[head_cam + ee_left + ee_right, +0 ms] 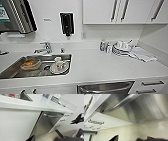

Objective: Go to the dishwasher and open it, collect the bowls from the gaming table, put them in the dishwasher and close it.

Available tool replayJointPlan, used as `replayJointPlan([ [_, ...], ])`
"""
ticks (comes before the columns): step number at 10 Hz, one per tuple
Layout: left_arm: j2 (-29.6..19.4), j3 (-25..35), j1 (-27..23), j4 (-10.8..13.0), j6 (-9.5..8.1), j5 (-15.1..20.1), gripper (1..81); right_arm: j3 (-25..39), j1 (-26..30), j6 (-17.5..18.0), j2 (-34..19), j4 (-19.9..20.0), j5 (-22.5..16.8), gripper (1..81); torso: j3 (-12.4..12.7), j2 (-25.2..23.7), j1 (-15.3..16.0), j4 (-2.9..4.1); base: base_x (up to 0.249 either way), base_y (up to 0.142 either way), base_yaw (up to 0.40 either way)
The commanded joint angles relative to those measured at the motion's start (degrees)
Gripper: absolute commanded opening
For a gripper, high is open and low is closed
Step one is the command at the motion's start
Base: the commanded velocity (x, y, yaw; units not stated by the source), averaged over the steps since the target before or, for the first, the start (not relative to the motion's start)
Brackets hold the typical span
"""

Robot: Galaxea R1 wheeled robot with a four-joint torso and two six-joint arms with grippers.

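Right fingers point(114, 139) sit well out from dishwasher point(144, 110) handle point(121, 103), apart

Open floor point(50, 136) fronts the shut dishwasher point(50, 122); counter point(100, 67) overhangs above.

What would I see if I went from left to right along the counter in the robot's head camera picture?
Sink with dirty dishes → tap → small bottle → stack of plates → white cloth.
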Motion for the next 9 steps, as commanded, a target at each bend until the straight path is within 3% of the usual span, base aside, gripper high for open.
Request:
replayJointPlan([
  [1,-3.3,1.0,-4.4,0.9,-1.11,1.8,81.1,-0.5,8.6,9.2,2.5,2.0,-7.8,81.1,0.0,0.0,0.0,0.00,0.000,0.000,0.000],
  [5,-1.5,1.0,-6.4,1.3,-1.28,6.4,81.1,-5.4,15.1,20.3,9.9,2.2,-9.1,81.1,0.0,0.0,0.0,0.00,0.000,0.000,0.000],
  [6,-0.5,0.9,-6.4,1.4,-1.28,6.6,81.1,-7.2,16.6,24.6,11.7,2.1,-11.3,81.1,0.0,0.0,0.0,0.00,0.000,0.000,0.000],
  [9,1.3,0.5,-6.4,1.5,-1.19,6.7,81.1,-14.0,19.8,35.4,15.6,2.1,-12.1,81.1,0.0,0.0,0.0,0.00,0.000,0.000,0.000],
])
